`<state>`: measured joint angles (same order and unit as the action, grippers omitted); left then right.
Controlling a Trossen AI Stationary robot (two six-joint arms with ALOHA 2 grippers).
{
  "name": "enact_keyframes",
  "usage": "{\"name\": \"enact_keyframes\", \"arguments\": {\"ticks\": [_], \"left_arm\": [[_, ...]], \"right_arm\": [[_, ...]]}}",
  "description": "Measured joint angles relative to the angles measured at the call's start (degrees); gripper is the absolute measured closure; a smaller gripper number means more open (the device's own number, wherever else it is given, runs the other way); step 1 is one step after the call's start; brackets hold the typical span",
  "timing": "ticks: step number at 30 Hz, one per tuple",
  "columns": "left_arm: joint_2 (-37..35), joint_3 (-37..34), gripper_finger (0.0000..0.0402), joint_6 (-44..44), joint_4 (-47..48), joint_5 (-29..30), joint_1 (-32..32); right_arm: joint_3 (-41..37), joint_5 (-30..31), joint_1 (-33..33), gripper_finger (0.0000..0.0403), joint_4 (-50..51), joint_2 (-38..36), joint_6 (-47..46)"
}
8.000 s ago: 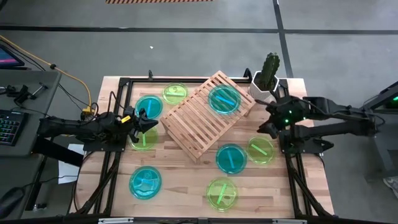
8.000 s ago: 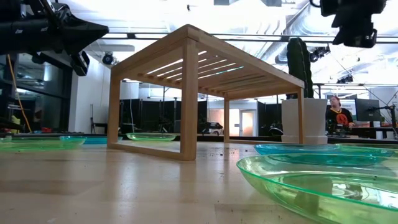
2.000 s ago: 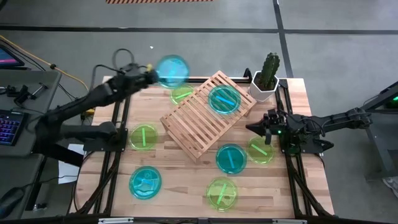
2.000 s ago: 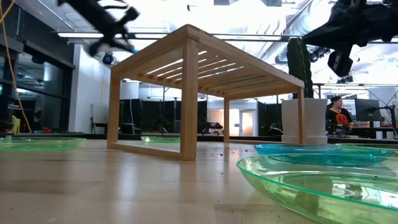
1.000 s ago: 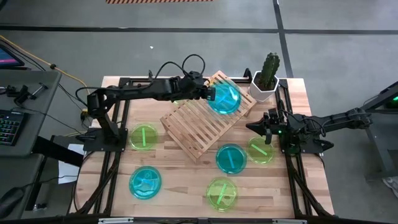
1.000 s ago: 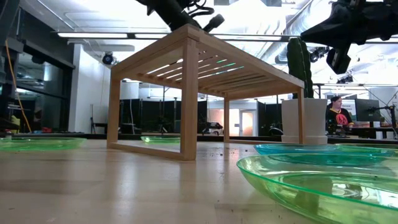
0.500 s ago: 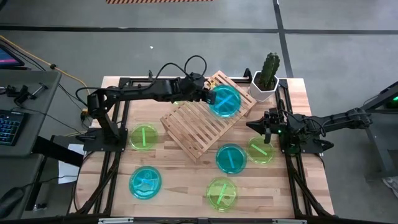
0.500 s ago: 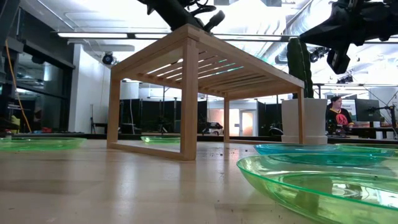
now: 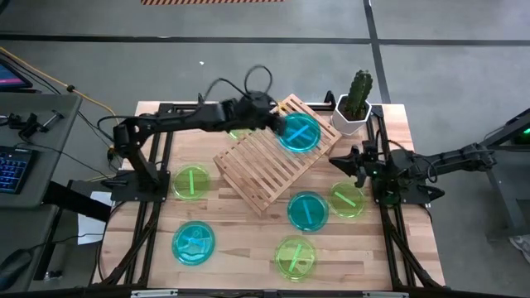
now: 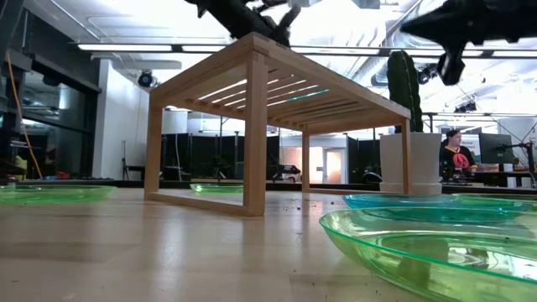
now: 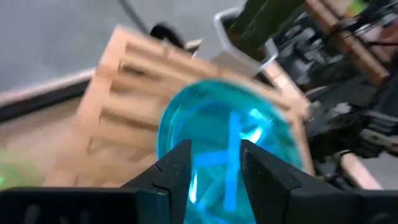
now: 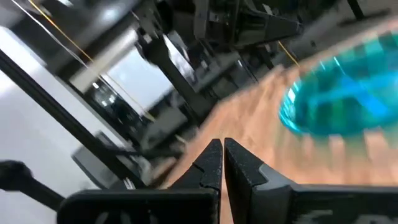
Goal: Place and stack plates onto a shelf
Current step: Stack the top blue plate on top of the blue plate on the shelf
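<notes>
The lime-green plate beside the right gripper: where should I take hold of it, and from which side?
Probably by its thin raised rim, on the edge facing the right gripper. The lime-green plate lies flat on the table, so come down from above, one finger inside the rim and one outside. The teal plate crowds its other side.

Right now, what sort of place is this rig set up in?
Probably a robotics lab or workshop in an open industrial hall. The low view shows exposed ceiling ducts and a person at monitors; the high view shows a keyboard desk beside the table on bare concrete floor.
</notes>
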<state>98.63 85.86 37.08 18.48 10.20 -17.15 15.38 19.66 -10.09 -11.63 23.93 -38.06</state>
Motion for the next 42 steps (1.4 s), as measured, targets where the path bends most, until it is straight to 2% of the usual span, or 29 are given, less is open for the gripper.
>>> {"name": "enact_keyframes", "arguments": {"ticks": [2,4,9,14,17,20,23,25,30,33,42], "left_arm": [[-2.8,0.0,0.0268,-3.01,-1.57,-1.69,-1.02],[-6.07,0.02,0.0267,-7.0,-3.38,-3.0,-1.57],[-14.29,0.02,0.0272,-16.71,-5.63,-3.52,-0.99],[-21.27,0.01,0.028,-24.52,-8.14,-3.44,0.73],[-25.1,-2.04,0.0289,-28.02,-11.32,-3.31,2.03],[-29.0,-5.82,0.0317,-29.17,-14.82,-0.46,2.83],[-32.95,-10.39,0.0376,-29.02,-16.26,5.21,3.53],[-35.61,-13.72,0.0393,-27.37,-16.4,8.73,4.04],[-41.73,-22.08,0.04,-23.74,-17.46,10.82,4.71],[-44.38,-25.86,0.0401,-22.21,-19.85,11.14,4.9],[-46.84,-28.76,0.0401,-21.72,-22.3,12.85,4.88]], "right_arm": [[0.6,-0.13,0.0,0.0403,-2.48,1.93,0.92],[2.89,0.24,0.0,0.0403,-0.57,5.15,1.1],[12.19,3.44,0.0,0.0403,7.28,17.2,4.37],[22.06,8.3,0.66,0.0403,19.57,29.06,6.8],[25.18,6.04,2.29,0.0403,21.74,34.8,8.1],[26.96,4.1,3.85,0.0403,21.66,39.55,8.49],[27.76,4.08,5.22,0.0403,19.96,42.42,8.61],[27.87,3.88,6.06,0.0403,18.21,43.58,9.34],[27.87,-0.55,8.68,0.0403,15.64,46.03,10.08],[27.87,-1.2,10.35,0.0403,14.34,47.5,10.09],[27.87,-1.07,14.8,0.0403,12.52,48.54,11.58]]}}
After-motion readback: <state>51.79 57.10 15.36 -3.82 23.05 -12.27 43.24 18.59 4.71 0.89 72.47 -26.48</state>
